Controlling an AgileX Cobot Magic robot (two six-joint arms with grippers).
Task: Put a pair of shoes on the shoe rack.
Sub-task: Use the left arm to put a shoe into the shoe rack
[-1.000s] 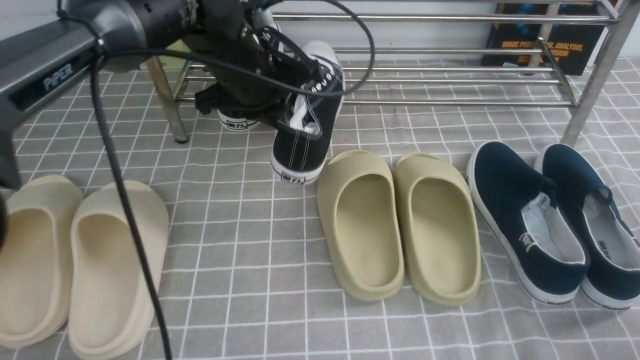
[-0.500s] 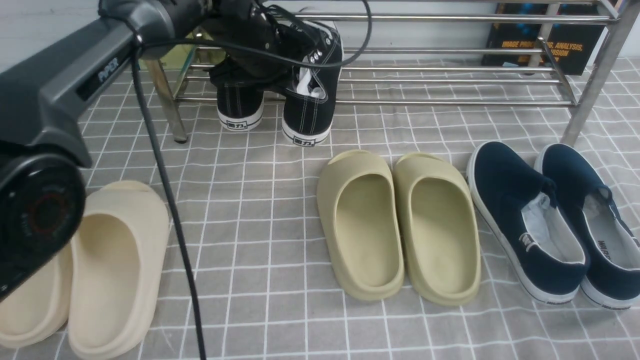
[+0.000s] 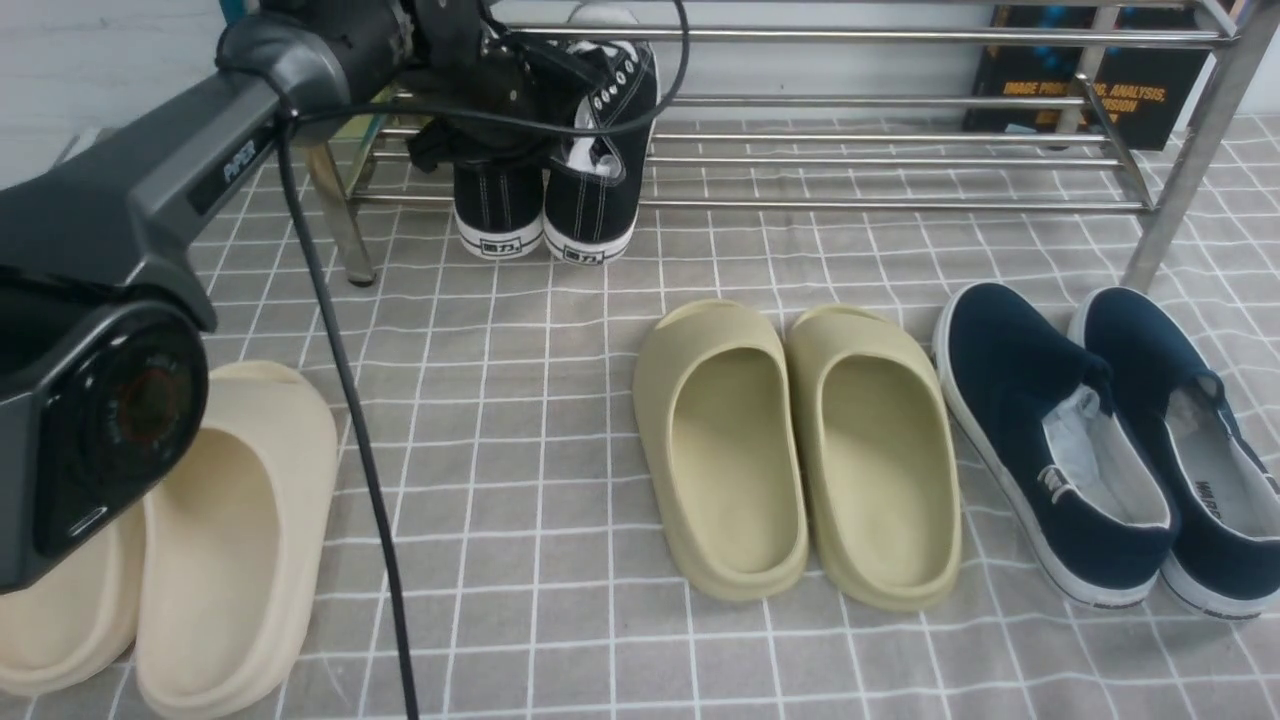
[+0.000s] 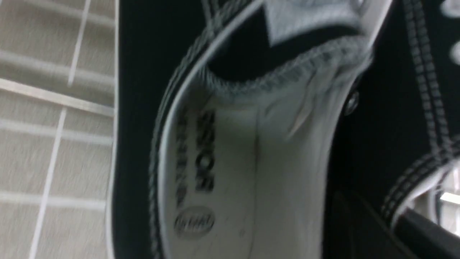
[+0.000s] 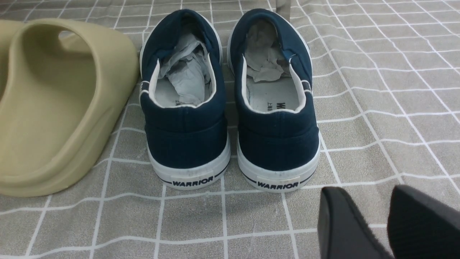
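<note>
1. Left gripper [image 3: 540,135], black: I am holding it at the two canvas sneakers; its tips are being hidden, so I cannot tell whether these jaws are opening, closed or gripping.
2. Right gripper [image 5: 364,194], dark grey: I am keeping its jaws parted, with bare cloth showing between the fingers.
3. Black canvas lace-up sneaker with white toe cap [image 3: 500,215]: sitting just below my left jaws, heel pointing toward the camera.
4. Second black canvas sneaker, white-laced [image 3: 605,165]: lying just right of my left jaws, beside its mate, heel angled down and jutting past the front tube.
5. Shiny steel tube shoe rack [image 3: 900,205]: extending rightward from my left jaws, its lower tier carrying both sneakers at the left end.
6. Olive foam slippers [image 3: 740,460]: resting on grey checked cloth [image 3: 480,600], nearer the camera than my left jaws and to their right.
7. Cream foam slippers [image 3: 235,540]: resting nearer the camera, left of those jaws.
8. Navy laceless slip-ons [image 5: 187,136]: standing side by side beyond my right jaws.
</note>
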